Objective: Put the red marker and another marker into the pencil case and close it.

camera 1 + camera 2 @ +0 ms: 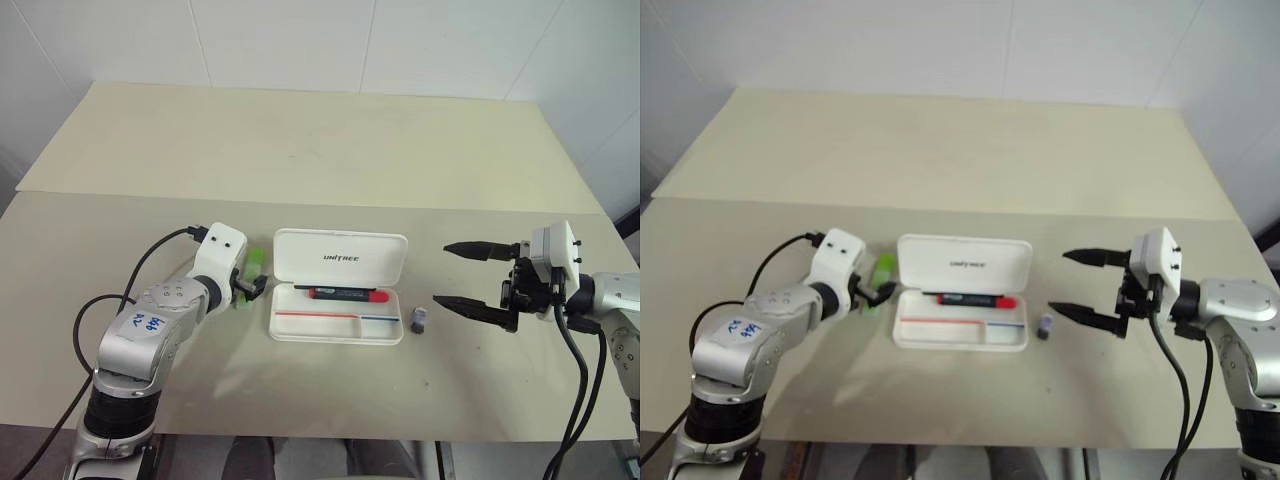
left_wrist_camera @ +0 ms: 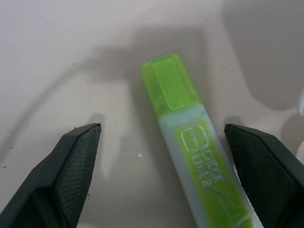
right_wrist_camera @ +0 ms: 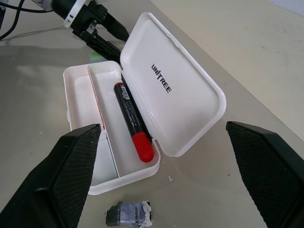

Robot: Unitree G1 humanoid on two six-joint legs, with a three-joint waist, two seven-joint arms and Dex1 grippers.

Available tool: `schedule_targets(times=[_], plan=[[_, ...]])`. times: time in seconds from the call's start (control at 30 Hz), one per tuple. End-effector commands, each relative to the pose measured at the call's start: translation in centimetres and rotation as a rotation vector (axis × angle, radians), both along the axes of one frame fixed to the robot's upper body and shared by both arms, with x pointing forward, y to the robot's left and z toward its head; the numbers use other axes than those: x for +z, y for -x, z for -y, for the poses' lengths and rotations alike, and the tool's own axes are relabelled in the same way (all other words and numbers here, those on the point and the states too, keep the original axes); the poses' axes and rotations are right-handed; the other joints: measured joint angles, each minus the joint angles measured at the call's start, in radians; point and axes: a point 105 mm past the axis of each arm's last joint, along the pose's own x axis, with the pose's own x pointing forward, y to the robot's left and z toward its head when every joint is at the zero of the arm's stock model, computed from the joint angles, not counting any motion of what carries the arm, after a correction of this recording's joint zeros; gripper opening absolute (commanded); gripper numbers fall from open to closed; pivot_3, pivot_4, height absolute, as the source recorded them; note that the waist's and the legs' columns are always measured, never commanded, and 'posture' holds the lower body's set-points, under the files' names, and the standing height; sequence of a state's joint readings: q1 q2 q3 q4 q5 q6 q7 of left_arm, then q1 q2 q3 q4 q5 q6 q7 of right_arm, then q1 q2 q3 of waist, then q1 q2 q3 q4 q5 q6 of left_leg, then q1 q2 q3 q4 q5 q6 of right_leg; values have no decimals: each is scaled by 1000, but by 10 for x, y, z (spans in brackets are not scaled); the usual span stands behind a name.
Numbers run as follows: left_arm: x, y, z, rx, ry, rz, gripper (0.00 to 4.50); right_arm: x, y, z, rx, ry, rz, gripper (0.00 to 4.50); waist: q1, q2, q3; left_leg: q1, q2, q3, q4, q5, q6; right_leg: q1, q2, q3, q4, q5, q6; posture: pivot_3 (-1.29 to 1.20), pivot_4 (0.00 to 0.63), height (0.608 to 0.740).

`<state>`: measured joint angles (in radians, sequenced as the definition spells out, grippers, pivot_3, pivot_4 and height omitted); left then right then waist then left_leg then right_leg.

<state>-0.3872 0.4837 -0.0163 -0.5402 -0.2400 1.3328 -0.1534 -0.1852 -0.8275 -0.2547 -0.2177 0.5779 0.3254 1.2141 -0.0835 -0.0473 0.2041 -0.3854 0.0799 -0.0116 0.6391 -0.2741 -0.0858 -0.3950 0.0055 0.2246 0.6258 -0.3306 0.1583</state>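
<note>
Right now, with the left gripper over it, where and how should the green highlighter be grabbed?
Grip the green highlighter across its flat labelled barrel, just behind the cap, coming from above. It lies flat on the table, beside the pencil case, already between the open left gripper fingers, so closing on its long sides probably holds.

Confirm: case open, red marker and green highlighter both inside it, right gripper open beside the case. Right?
Not quite. The green highlighter is not inside; it lies on the table outside the pencil case, between the open fingers of the left gripper, as the left wrist view shows. The rest holds: the case is open, the red marker lies inside, and the right gripper is open beside it.
</note>
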Motion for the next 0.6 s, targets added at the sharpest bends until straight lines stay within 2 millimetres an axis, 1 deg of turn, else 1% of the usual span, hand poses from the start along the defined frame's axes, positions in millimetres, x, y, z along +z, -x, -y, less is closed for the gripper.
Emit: schedule_targets(times=[0.03,0.27,0.3,0.4,0.5,0.57,0.6], plan=[[-21,6,-10,38,-46,-97,3545,9,2,3,-6,17,44,4500,-2,0,0,0,0,0,1,0,0,0,0,0,0,0,0,0,150,740],[-17,-1,-15,46,-32,-50,1268,9,1,3,-10,19,47,4500,-16,1,0,1,0,0,7,0,0,1,1,0,2,1,1,0,150,740],[-16,-2,-16,47,-32,-46,1097,9,1,3,-11,19,48,4500,-17,1,0,1,0,0,7,0,1,2,1,0,2,1,1,0,150,740],[-10,-6,-23,53,-28,-10,1103,10,1,3,-14,19,50,4500,-25,1,0,1,0,0,9,2,2,3,1,1,1,3,2,0,150,740],[-5,-10,-30,64,-32,20,1103,10,1,4,-16,18,52,4500,-33,1,0,1,-1,-1,9,4,3,3,1,2,1,4,-3,0,150,740],[7,-17,-40,79,-32,76,1103,10,0,4,-18,17,53,4500,-39,0,0,2,-3,-4,9,5,5,3,2,4,1,1,-14,0,150,740],[16,-22,-47,88,-32,118,1103,10,0,4,-19,15,53,4500,-43,0,0,2,-4,-5,9,6,5,3,2,4,1,1,-14,0,150,740]])
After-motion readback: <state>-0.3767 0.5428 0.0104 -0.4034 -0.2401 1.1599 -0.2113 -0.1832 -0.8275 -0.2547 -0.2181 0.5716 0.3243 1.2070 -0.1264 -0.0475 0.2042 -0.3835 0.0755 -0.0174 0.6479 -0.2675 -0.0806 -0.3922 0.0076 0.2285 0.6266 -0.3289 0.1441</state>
